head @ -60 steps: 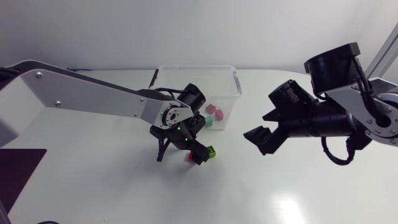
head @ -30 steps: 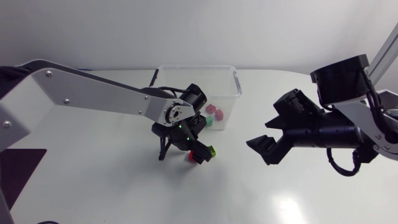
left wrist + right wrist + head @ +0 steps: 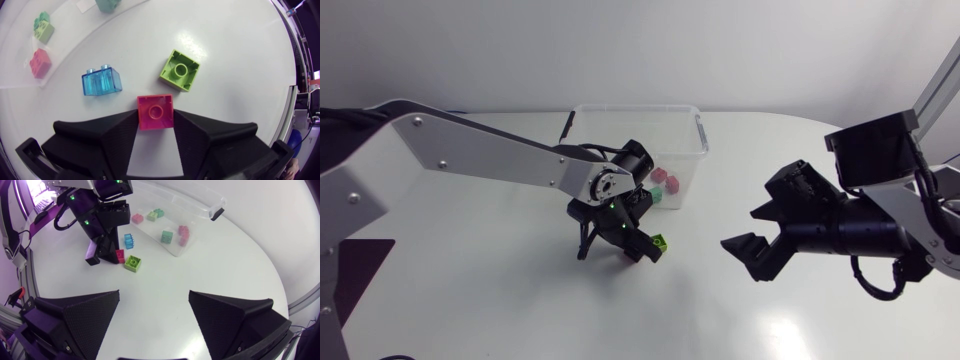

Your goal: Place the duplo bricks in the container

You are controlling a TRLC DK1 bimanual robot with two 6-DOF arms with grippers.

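Left gripper [image 3: 155, 121] grasps the red duplo brick [image 3: 155, 111] between its fingertips, so lift straight, clearing the green brick [image 3: 180, 70] just ahead, then carry to the container [image 3: 701, 138] beyond; right gripper [image 3: 154, 296] hangs released.

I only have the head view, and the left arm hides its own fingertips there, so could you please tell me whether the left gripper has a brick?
Observer: Yes. In the left wrist view a red brick sits between the fingertips of the left gripper, and both fingers touch its sides.
Operator: Thank you. Is the green brick the only other one outside the container?
Observer: No. A clear blue brick also lies on the table beside the gripper, hidden under the left arm in your view.
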